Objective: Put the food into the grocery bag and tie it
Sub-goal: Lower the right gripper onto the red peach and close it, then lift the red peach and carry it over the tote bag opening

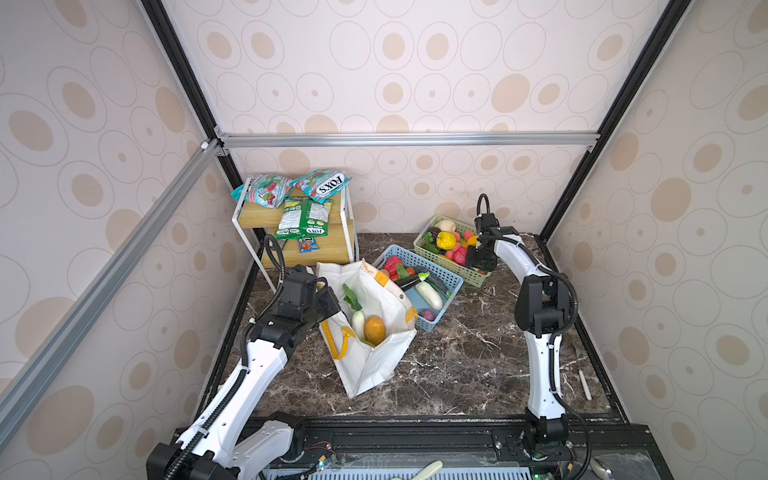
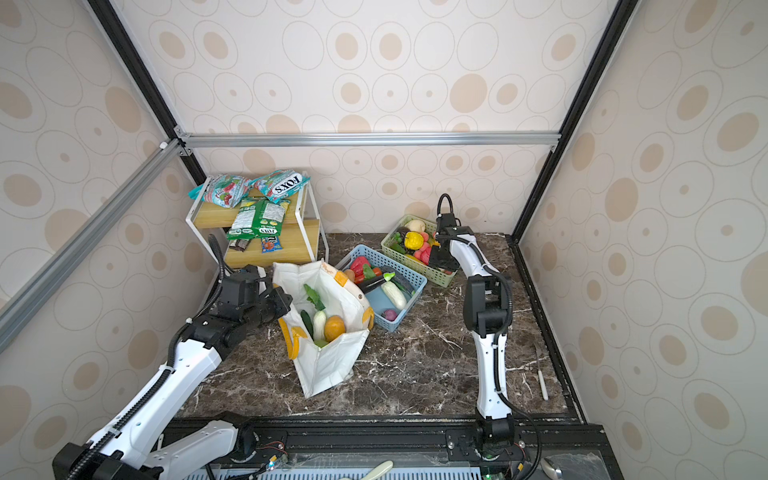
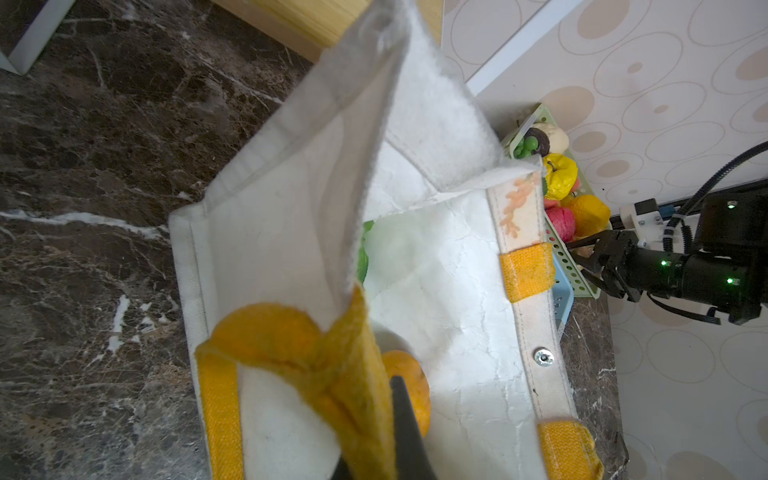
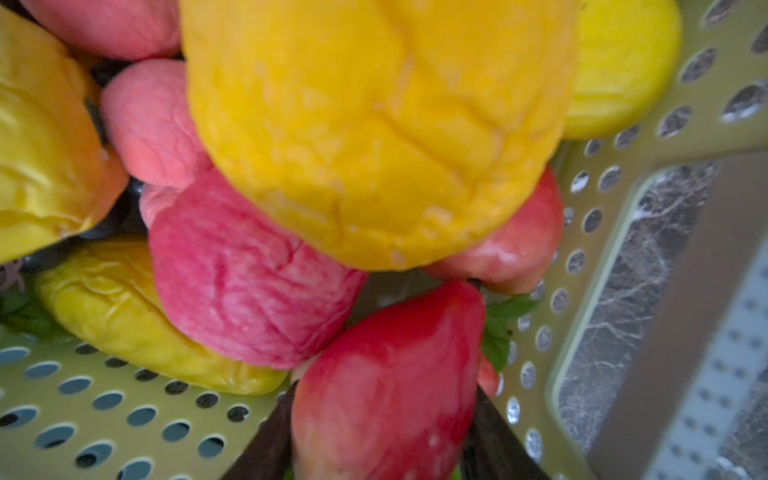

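I see the grocery bag (image 1: 374, 370) standing open on the marble table (image 1: 465, 365), left of centre, its far side up against the blue basket (image 1: 444, 307). My left gripper (image 1: 329, 304) is clamped tight on the bag's left rim, where a yellow handle (image 3: 357, 374) is bunched between the fingers (image 3: 405, 419) (the left wrist view shows the strap folded beside one dark finger). Inside the bag lie an orange fruit (image 1: 374, 329), a white radish (image 1: 358, 321) with green leaves and, in a top view, a dark green cucumber (image 2: 307, 324).

My right gripper (image 1: 478, 264) is down in the green basket (image 1: 440, 262) at the far right of the table, among more of the food. In the right wrist view its two dark fingers (image 4: 266, 444) lie against the flanks of a red fruit (image 4: 386, 395), the jaws held apart by the fruit's width. That fruit sits beside a pink fruit (image 4: 249, 282) and below a big yellow-orange one (image 4: 374, 124). I cannot tell whether it is off the basket floor.

The blue basket holds a red pepper (image 1: 392, 264) and a pale long vegetable (image 1: 430, 294). Snack packets (image 1: 322, 187) lie on the shelf (image 1: 328, 249) at the far left.
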